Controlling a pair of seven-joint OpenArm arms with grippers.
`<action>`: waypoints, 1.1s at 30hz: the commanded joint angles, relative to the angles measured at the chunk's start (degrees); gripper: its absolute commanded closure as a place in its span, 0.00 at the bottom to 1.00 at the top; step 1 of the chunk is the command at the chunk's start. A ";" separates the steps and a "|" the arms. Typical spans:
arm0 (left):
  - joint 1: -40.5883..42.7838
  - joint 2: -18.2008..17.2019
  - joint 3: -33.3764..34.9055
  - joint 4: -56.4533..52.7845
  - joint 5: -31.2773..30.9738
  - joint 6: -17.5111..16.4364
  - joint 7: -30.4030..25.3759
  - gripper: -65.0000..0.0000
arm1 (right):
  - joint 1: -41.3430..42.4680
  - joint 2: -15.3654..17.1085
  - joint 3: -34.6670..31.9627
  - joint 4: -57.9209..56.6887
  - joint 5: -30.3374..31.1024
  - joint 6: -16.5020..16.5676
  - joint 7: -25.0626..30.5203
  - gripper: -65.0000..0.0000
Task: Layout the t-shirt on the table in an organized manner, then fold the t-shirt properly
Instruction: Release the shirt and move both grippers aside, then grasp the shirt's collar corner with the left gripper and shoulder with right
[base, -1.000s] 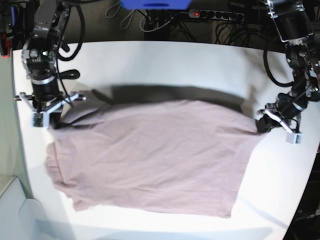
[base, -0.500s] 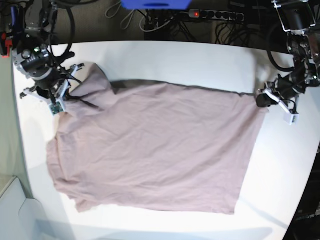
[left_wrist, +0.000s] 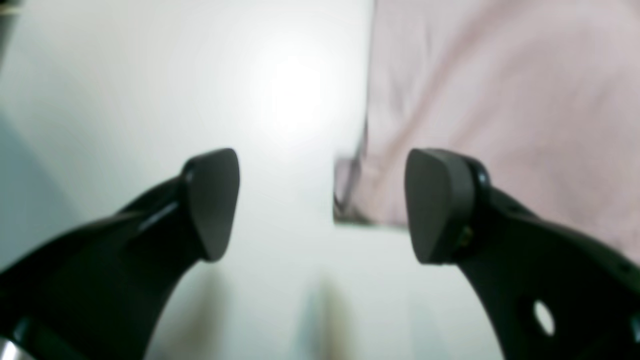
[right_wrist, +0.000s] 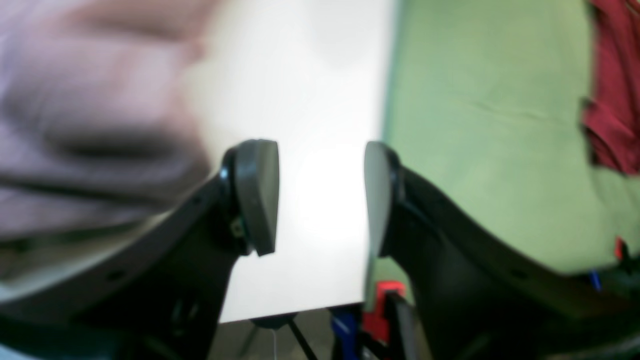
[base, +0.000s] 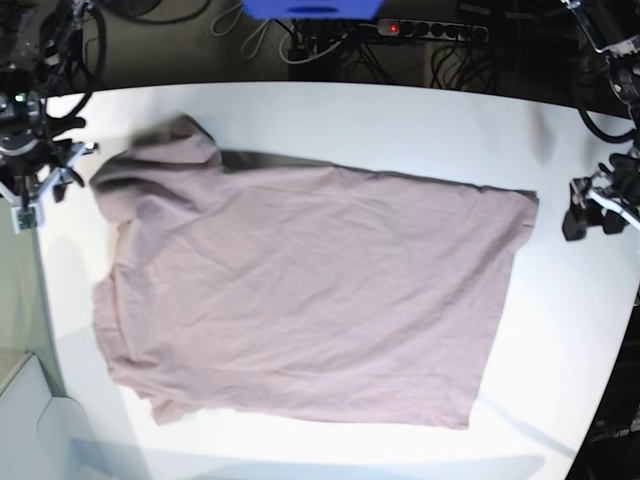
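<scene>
One table (base: 300, 110) takes up nearly the whole base view, white and far wider than what lies on it. The t-shirt (base: 310, 290) is spread across the middle of that view, mostly flat, with its hem edge toward the right of the frame and its neck and sleeves toward the left. A sleeve at the upper left is bunched, and the lower left corner is rumpled too.

The left gripper (base: 590, 208) sits at the right edge of the base view, just off the shirt's upper right corner. In the left wrist view its jaws stand wide apart with nothing between them, and the shirt's corner lies on the table just ahead. The right gripper (base: 35, 185) sits at the upper left edge of the base view, beside the bunched sleeve. Its wrist view shows the jaws parted and empty over bare table.

The step in hand looks like laying the shirt out, with both corners let go. The next move likely calls for the left gripper to take hold of the shirt's hem side again.
</scene>
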 joint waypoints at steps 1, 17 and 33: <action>-2.24 -0.11 -0.13 3.01 -1.75 -0.70 -1.38 0.23 | 0.18 0.51 1.02 1.13 0.69 -0.15 0.91 0.56; -17.01 15.27 26.59 -11.93 20.32 -0.62 -7.97 0.23 | -7.99 -6.70 0.23 1.13 0.77 4.91 0.91 0.56; -19.73 9.73 26.33 -27.06 22.78 -0.62 -15.97 0.23 | -3.07 -10.04 -2.85 -6.17 0.69 4.91 0.82 0.48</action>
